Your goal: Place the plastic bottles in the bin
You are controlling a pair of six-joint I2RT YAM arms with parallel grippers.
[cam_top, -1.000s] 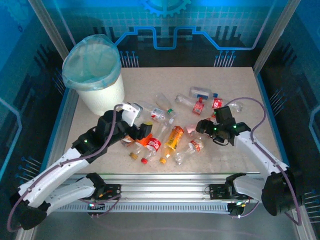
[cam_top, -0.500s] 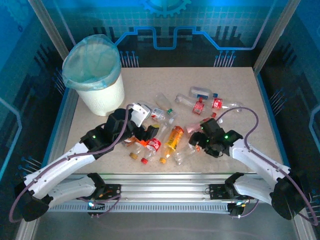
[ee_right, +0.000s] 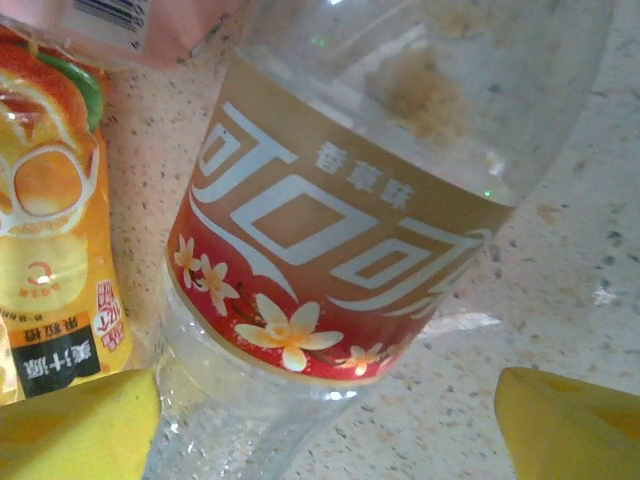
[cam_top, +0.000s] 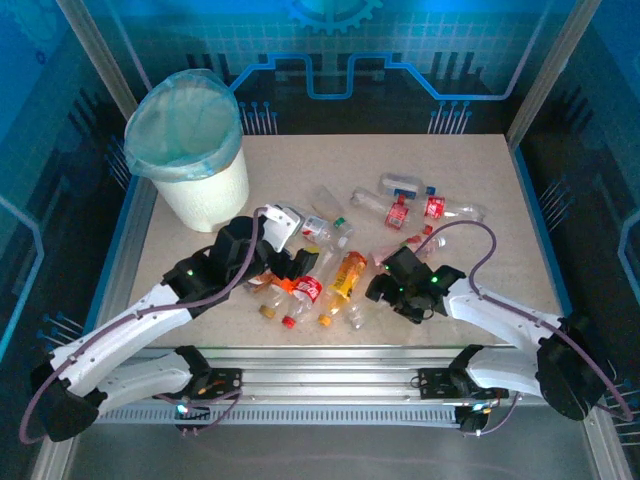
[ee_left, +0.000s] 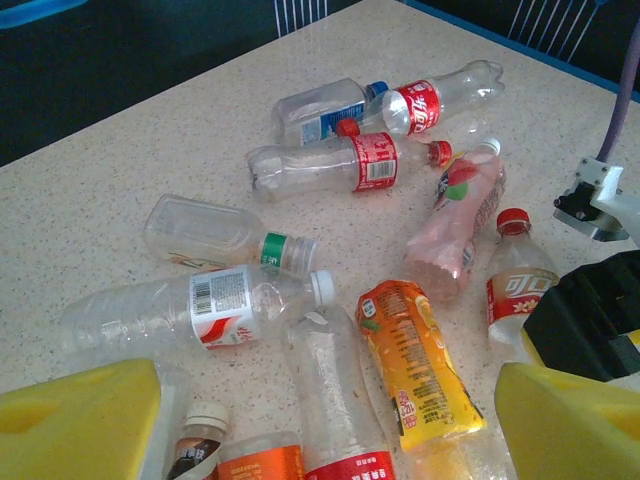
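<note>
— Right wrist: why's the right gripper [ee_right: 322, 428] spread wide?
— Straddling a clear tan-and-red-labelled plastic bottle [ee_right: 330, 250] lying flat, ready to pinch; holds nothing. Left gripper [ee_left: 322, 420] wide too, empty above the bottle pile [ee_left: 230, 305]. Round white blue-lined bin [cam_top: 205, 195]: far-left table [cam_top: 480, 180] corner.

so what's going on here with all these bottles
The job is moving the plastic bottles off the table into the white bin at the far left corner. Right now nothing is gripped. The left gripper hangs open well above the near end of the pile. The right gripper sits low and open astride a clear bottle with a tan and red label, looking ready to close on it. About a dozen bottles lie on the table.
</note>
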